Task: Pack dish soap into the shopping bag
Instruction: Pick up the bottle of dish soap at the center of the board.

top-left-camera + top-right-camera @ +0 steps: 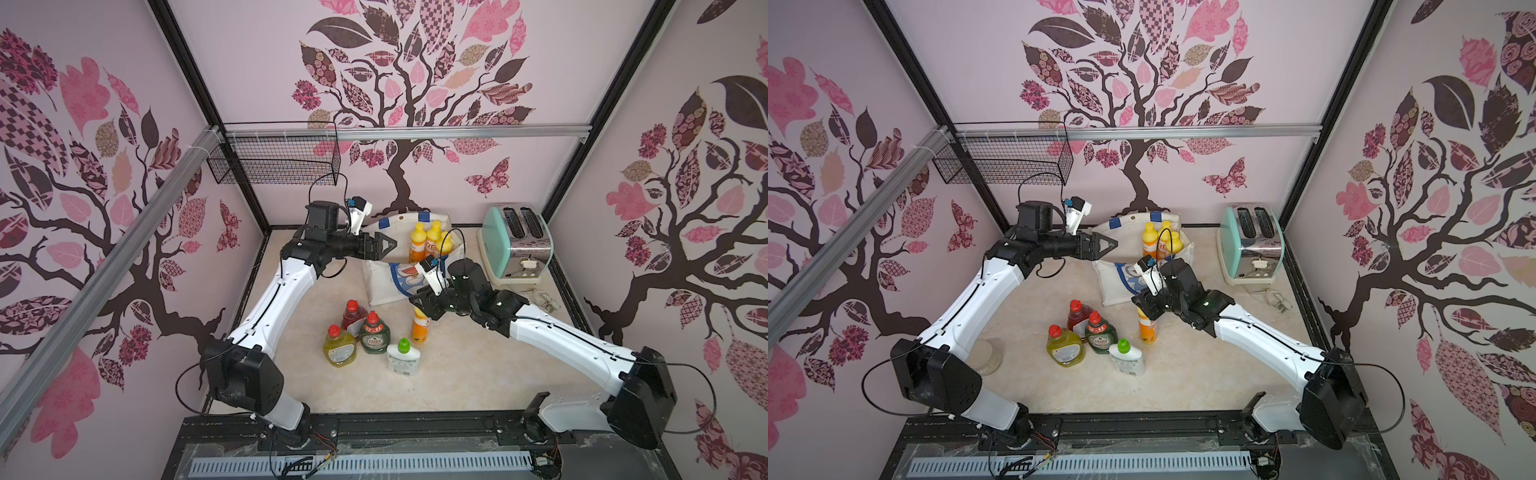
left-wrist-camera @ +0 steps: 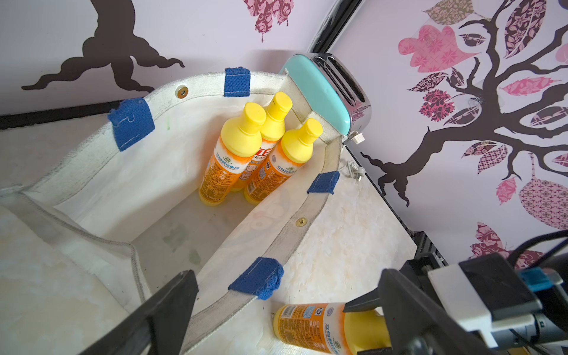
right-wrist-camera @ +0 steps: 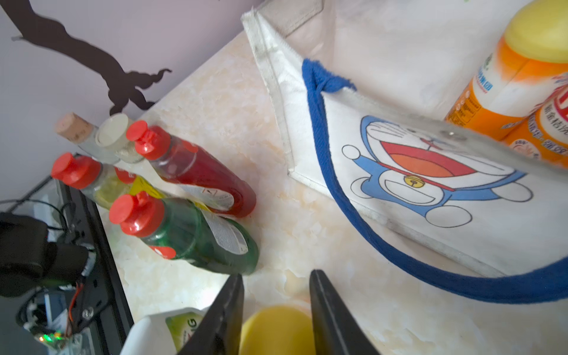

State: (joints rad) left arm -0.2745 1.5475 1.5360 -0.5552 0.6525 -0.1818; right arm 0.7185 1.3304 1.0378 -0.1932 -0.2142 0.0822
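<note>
Near edge of the table (image 1: 457, 374): white bottle (image 1: 402, 358) with green cap, upright. Just to its left, a tight cluster of yellow-green bottle (image 1: 340, 347), dark green bottle (image 1: 375, 334) and red bottle (image 1: 354, 316), all red-capped and upright.

Slightly farther, to the right: orange bottle (image 1: 420, 330) upright on the table, outside the bag. Right pincer (image 3: 275, 273) set over its top, narrowed about the yellow cap, one finger (image 3: 227, 313) on each side. Cannot tell whether pressing on the cap or only just beside it.

Middle ground: bag (image 1: 380, 291), white canvas with blue trim and a blue cartoon cat on the front, standing with mouth open. Left pincer (image 1: 386, 244) at the bag's left end, well above the rim, spread to full width, holding nothing.

Inside the bag, at its right end: three orange bottles (image 1: 430, 243), upright, touching one another.

Farthest: mint toaster (image 1: 515, 245) just right of the bag, by the back wall. Wire basket (image 1: 274, 162) hung from the rail on the back wall, above the left arm.
</note>
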